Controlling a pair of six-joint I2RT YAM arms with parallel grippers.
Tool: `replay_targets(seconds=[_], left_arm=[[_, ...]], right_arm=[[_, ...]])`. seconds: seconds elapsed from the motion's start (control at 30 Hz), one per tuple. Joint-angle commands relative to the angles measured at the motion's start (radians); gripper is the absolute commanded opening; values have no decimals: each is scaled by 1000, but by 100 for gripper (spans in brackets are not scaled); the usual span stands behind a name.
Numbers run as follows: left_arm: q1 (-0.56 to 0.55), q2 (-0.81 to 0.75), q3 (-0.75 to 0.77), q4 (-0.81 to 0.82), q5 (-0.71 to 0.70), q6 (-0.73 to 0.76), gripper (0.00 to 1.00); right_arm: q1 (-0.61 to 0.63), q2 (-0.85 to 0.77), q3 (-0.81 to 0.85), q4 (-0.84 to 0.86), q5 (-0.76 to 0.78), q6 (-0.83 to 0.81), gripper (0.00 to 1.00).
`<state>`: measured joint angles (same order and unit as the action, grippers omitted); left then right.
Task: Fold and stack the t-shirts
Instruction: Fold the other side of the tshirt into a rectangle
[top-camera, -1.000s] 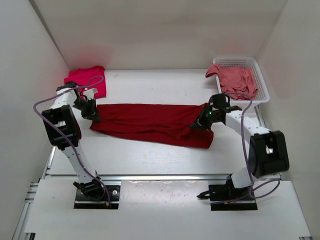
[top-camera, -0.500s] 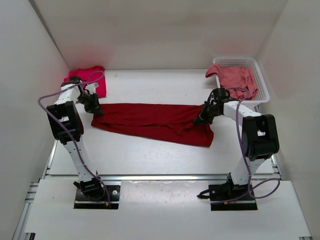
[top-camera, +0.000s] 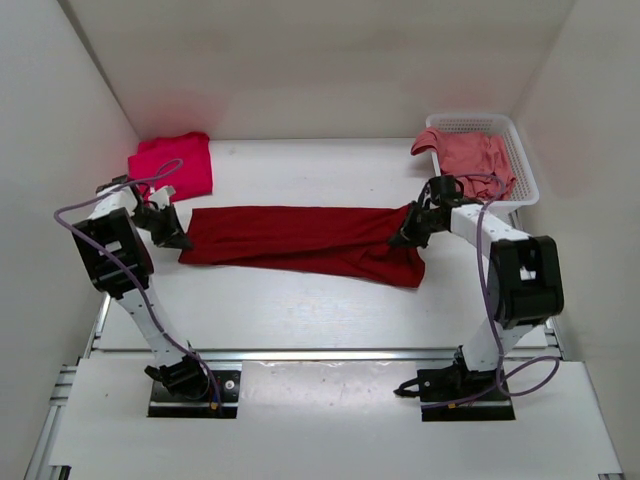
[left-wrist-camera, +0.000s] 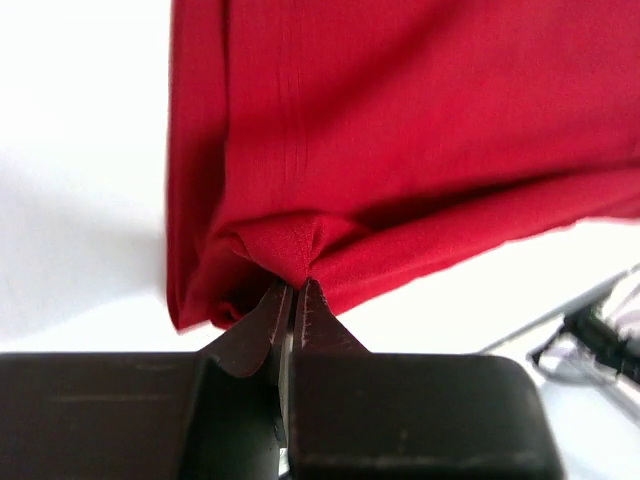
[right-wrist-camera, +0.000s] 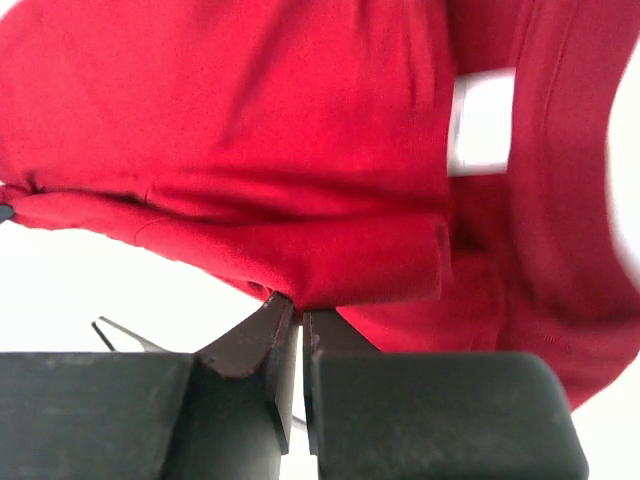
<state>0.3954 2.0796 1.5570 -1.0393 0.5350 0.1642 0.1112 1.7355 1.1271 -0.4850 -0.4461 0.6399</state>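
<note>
T-shirts, count: we count three, all in red shades.
Dark crimson t-shirt (top-camera: 300, 240): one. It lies on the table (top-camera: 300, 310) as a long band across the middle of the top view, running from one gripper to the other. Its right end spreads wider toward the lower right.
Bright pinkish-red t-shirt (top-camera: 172, 163): one. It lies folded flat in the upper left of the top view, in the table's far left corner, near the crimson band's left end and not overlapping it.
Salmon pink t-shirt (top-camera: 475, 160): one. It sits crumpled in the basket (top-camera: 524, 165) at the upper right, with part hanging over the basket's left rim.
Basket, count: one, white mesh, beside the right wall.
Arms, count: two, one at each end of the crimson band.
Left gripper (top-camera: 172, 232): at the band's left end. In the left wrist view (left-wrist-camera: 293, 290) the tips are pressed together with a pinched fold of the dark crimson t-shirt (left-wrist-camera: 400, 120) nipped between them.
Right gripper (top-camera: 405, 232): at the band's right end. In the right wrist view (right-wrist-camera: 298, 305) the tips are closed on a bunched edge of the dark crimson t-shirt (right-wrist-camera: 250, 130).
Grippers holding cloth, count: two, both on the same shirt.
</note>
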Motion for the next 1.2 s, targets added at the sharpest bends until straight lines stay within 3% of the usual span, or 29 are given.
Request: replay_targets(seconds=[0.0,0.2,0.47,0.6,0.8,1.17], left_arm=[[26,-128,-47,-92,71,154,0],[55,-184,-185,-251,-4,339,0],[77,-243,-301,-255,-90,380,0],[68,-283,-334,-248,-118,393,0],[46,-230,-249,-238,-58,327,0],[31,-44,-2,-195,-4,161,0]], right_arm=[[15,-170,-103,-9,-20,26,0],[94,-394,-291,-53,-19,90,0],[170,-564,-521,-1,-51,216,0],[192,-579,-500,-36,-33,195,0],[90,-522,-428,5,-71,138,0],[16,-177,-126,52,-74,20,0]])
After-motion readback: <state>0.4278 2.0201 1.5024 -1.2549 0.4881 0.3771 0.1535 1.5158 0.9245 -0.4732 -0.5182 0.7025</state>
